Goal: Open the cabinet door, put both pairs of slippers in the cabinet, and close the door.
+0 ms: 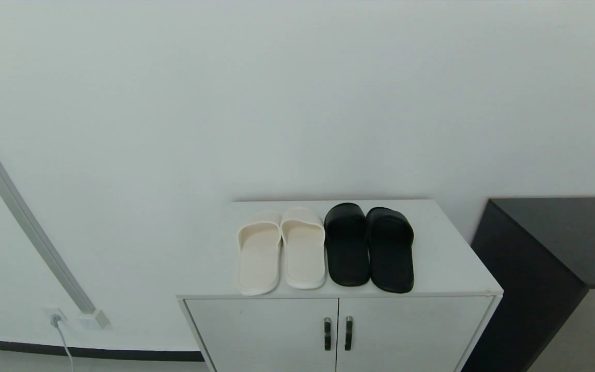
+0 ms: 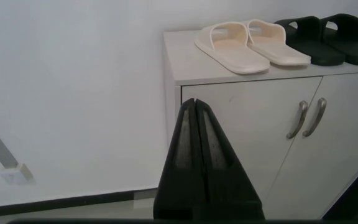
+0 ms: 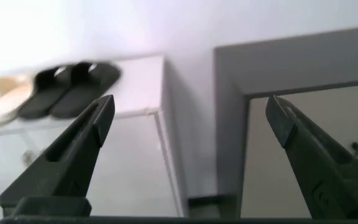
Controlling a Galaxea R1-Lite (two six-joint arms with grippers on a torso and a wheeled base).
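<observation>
Cabinet (image 1: 447,258): cream pair (image 1: 282,250) and black pair (image 1: 370,247) lie side by side on its top, toes to the wall.
Doors (image 1: 261,330): both shut, handles (image 1: 338,333) meeting mid-front (so nothing goes in yet).
Left gripper (image 2: 195,106): fingers pressed together, low before the left door.
Right gripper (image 3: 190,102): fingers spread wide, off the cabinet's right side.
Obstacle: dark unit (image 1: 535,268) just beside may crowd the right door's swing.

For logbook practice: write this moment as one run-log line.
doors shut | white slippers, black slippers atop cabinet | left hand shut | right hand open
</observation>
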